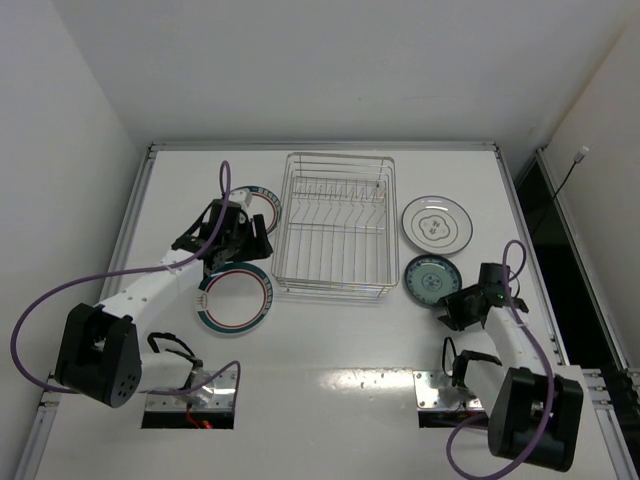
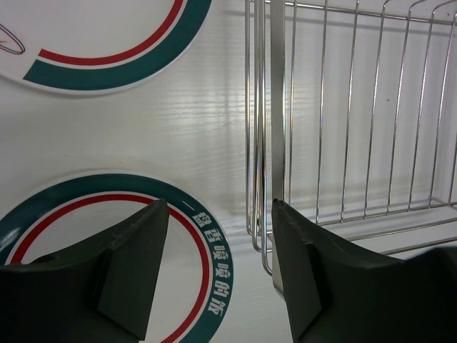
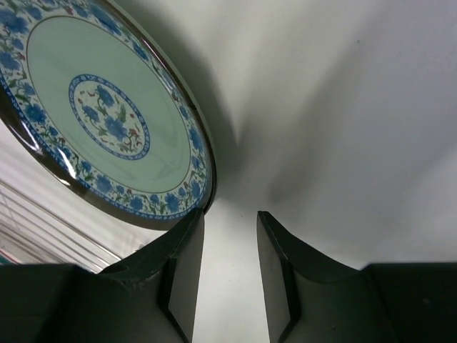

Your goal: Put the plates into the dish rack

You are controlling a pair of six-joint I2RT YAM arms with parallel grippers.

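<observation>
Dish rack (image 1: pixel 335 225): silver wire, prongs upright, standing mid-counter (image 1: pixel 330 350) toward the far edge, nothing loaded in it. Ringed plate (image 1: pixel 262 205): flat on the counter beside the rack's left side, partly covered by the left arm (image 1: pixel 150 285). Second ringed plate (image 1: pixel 235 297): flat, just off the rack's near-left corner. Dark-rimmed plate (image 1: pixel 437 222): flat, right of the rack, toward the right edge. Teal plate (image 1: pixel 432 278): appears flat, nearer than the dark-rimmed one, off the rack's near-right corner. All four lie outside the rack, two to a side, an arrangement that probably gives each arm its own pair. Left hand (image 2: pixel 218 279): fingers about half open, nothing between them, low over the strip of counter between the second ringed plate's rim and the rack's corner, probably lining up on that rim. Right hand (image 3: pixel 228 271): fingers parted by a narrow gap, holding nothing, with the teal plate's rim just beside one finger. Contact cannot be told. The narrow gap would suit a thin rim.
</observation>
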